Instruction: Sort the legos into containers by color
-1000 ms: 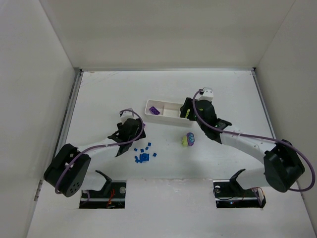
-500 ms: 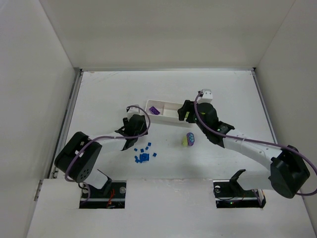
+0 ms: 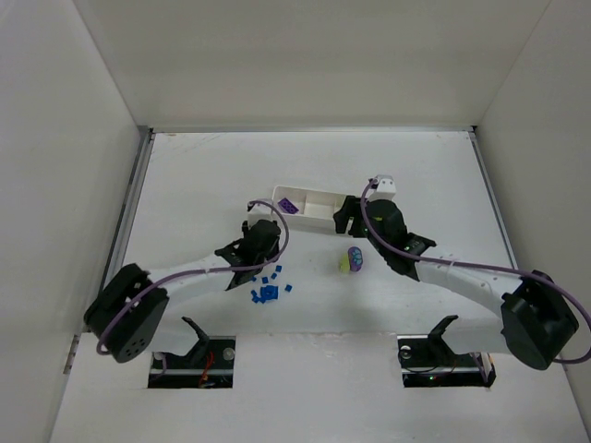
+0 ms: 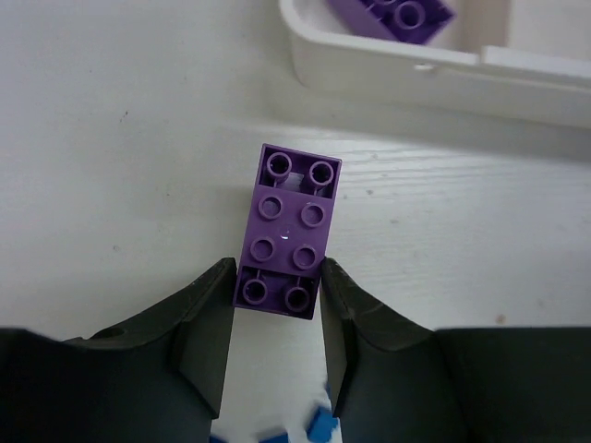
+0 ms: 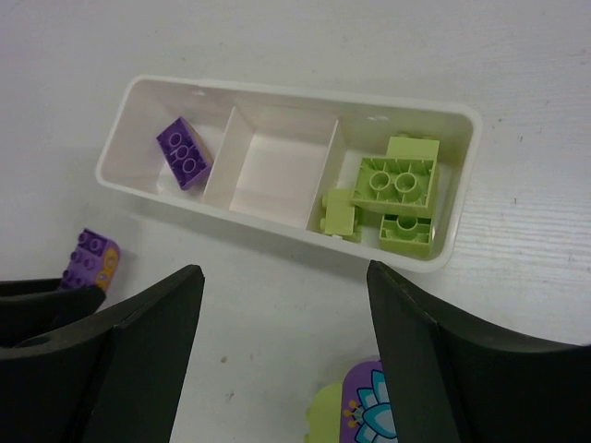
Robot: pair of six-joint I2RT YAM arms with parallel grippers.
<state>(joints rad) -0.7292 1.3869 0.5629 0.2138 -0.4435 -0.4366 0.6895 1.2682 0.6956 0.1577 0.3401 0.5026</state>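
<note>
Light was bright, even and diffuse from above. Soft shadows lay on the worktop (image 3: 185, 185) beside the tray (image 4: 397, 74). The left pincer (image 4: 275, 305) fingers (image 4: 199, 351) showed slightly blurred.

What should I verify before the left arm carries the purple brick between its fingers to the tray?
1. Grip: left pincer presses both sides of the purple brick: ok.
2. Hold centred: not ok, only the brick's near end is pinched.
3. Room in the tray beside the stored purple piece: ok.
4. Path: right pincer open, empty, away from that compartment: ok.
5. Sorting: yellow-green bricks alone in the opposite end compartment: ok.
</note>
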